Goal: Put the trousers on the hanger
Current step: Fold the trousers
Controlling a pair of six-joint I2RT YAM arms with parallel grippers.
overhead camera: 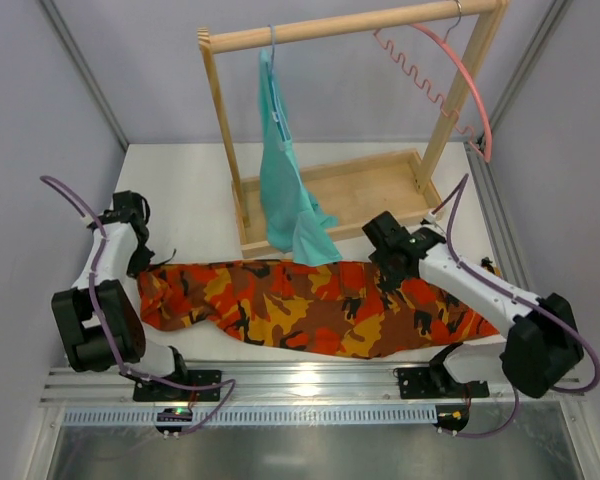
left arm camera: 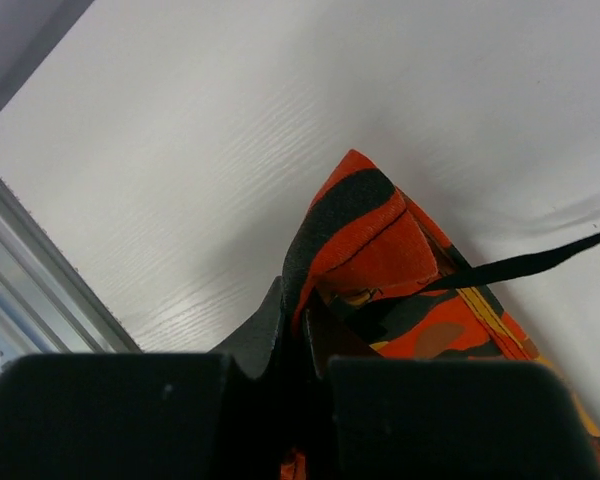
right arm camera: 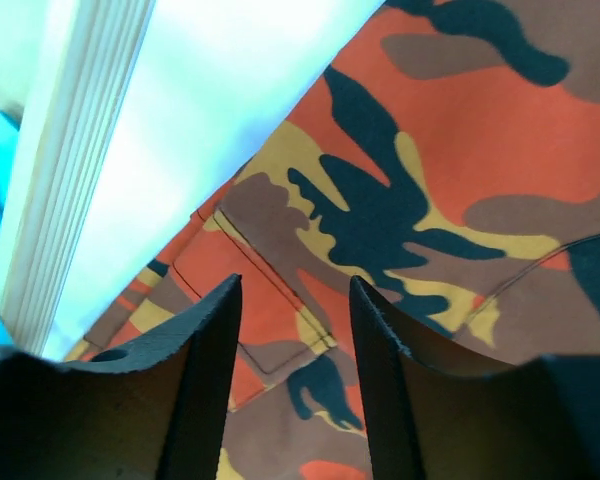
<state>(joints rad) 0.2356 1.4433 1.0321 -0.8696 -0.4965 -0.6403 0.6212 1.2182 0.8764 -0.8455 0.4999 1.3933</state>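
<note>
Left end effector tight on trousers

A wooden garment rack stands at the far side of the white table. Its two uprights rise from a shallow wooden base tray. A teal garment hangs from the top rail on a thin hanger, left of centre. Its lower end drapes over the tray's near edge. An aluminium rail runs along the table's near edge.
</note>
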